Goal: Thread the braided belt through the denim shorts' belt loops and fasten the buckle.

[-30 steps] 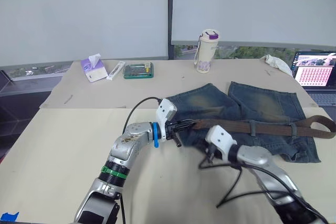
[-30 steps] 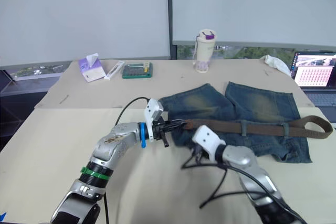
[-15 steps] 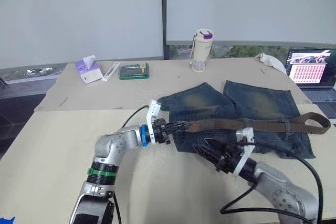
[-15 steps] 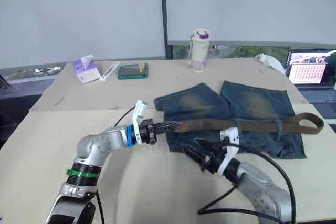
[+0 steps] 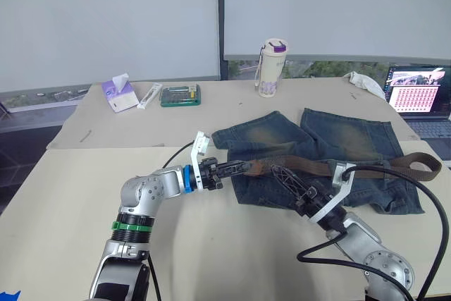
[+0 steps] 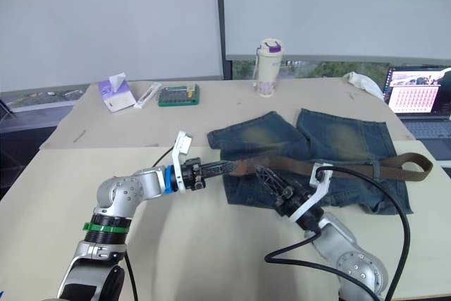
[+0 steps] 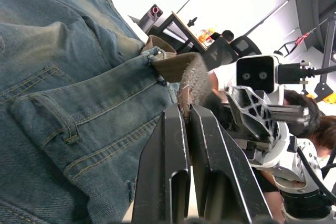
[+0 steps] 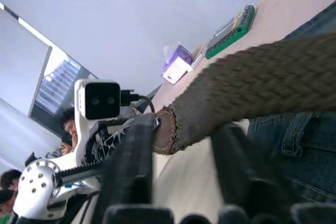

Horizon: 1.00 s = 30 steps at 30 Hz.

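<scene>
1. Head views: denim shorts (image 5: 331, 142) lie flat on the beige table (image 5: 84, 202), waistband toward the robot, legs pointing away. Braided belt (image 5: 366, 168) runs along the waistband, under two belt loops (image 5: 385, 167) on the robot's right half; its right end curls into a loop past the shorts' right edge.
2. Same views: left gripper (image 5: 243, 167) is clamped on the belt's left end, at the shorts' left edge, well above the table. Right gripper (image 5: 282, 175) sits just beside it w/ fingers spread either side of the strap, nothing pinched. Buckle can't be made out.
3. Far side of table: bottle w/ purple lid (image 5: 271, 68), tissue box (image 5: 121, 93), green tray (image 5: 182, 94), white cloth (image 5: 366, 84); laptop (image 5: 419, 93) at the far right.
4. Left wrist view: the two black fingers (image 7: 170, 166) are pressed together on the belt's brown woven tip, right at the denim edge. One belt loop sits on the waistband nearby. Right gripper (image 7: 252, 109) opposite, close by.
5. Right wrist view: belt crosses between the parted fingers (image 8: 131, 166), which don't squeeze it. Its leather-capped tip is held by the left gripper (image 8: 137, 124). Tissue box and green tray behind.
</scene>
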Tool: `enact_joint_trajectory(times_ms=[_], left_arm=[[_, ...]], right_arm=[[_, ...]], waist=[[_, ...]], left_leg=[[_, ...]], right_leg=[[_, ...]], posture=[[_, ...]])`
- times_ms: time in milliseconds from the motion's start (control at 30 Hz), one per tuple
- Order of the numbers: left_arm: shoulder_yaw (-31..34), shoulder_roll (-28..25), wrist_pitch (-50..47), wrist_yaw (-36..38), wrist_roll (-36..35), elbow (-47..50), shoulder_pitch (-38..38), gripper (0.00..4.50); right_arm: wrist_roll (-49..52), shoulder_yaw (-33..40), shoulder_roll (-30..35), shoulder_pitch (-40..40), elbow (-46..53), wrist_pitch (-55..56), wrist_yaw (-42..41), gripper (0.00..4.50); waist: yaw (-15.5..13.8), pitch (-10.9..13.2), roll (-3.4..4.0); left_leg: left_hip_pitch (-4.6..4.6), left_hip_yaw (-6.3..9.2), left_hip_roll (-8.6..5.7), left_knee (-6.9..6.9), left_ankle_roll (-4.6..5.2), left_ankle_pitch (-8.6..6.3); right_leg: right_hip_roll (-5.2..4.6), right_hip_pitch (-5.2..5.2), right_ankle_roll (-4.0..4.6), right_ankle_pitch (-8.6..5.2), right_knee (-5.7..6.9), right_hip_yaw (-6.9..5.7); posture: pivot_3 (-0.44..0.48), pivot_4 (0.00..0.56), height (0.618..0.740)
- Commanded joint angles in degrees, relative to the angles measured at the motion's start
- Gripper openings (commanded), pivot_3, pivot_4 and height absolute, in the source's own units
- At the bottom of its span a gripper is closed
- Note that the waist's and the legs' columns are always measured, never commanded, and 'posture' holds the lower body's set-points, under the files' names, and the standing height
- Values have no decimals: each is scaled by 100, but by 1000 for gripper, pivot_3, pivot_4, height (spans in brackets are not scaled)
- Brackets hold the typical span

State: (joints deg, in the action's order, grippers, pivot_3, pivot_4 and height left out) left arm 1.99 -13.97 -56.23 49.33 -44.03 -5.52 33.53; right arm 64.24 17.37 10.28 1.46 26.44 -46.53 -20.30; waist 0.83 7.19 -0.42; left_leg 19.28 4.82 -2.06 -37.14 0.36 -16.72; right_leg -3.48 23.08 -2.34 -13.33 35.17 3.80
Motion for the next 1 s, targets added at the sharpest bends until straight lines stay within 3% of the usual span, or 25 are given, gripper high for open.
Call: enact_joint_trajectory(times_ms=[33,267,500,700,800,1000], left_arm=[[-48,-35,76,52,10,80,64,0],[-129,-107,277,62,162,81,30,0],[-785,-610,1751,283,1436,93,-187,2337],[-955,-731,3132,564,2027,85,-349,4405],[-1031,-735,3595,639,2256,13,-350,4462],[-1022,-604,3650,562,2326,-101,-337,4462]], right_arm=[[188,71,37,119,77,260,44,174],[107,-57,107,93,40,293,74,73],[-788,-18,312,421,-507,401,982,0],[-665,262,265,567,-738,242,1713,0],[-636,265,118,664,-804,229,2004,0],[-581,7,-93,748,-872,23,2325,0]], waist=[[1,0,0],[2,0,0],[0,-2,4],[-39,-3,4],[-21,-3,5],[0,-3,5]], left_leg=[[0,-1,0,0,0,0],[0,-2,0,1,0,0],[-3,-5,-1,9,-6,3],[4,-7,-1,19,-10,7],[3,-11,1,19,-10,7],[3,-11,3,19,-8,7]], right_leg=[[0,0,0,0,0,0],[1,1,0,0,0,1],[2,3,2,1,-1,3],[-6,6,4,2,-8,5],[-6,4,6,3,-8,8],[-1,5,5,3,-7,8]], posture=[[0,150,740],[0,150,740],[0,150,740],[0,150,740],[0,150,740],[0,150,740]])
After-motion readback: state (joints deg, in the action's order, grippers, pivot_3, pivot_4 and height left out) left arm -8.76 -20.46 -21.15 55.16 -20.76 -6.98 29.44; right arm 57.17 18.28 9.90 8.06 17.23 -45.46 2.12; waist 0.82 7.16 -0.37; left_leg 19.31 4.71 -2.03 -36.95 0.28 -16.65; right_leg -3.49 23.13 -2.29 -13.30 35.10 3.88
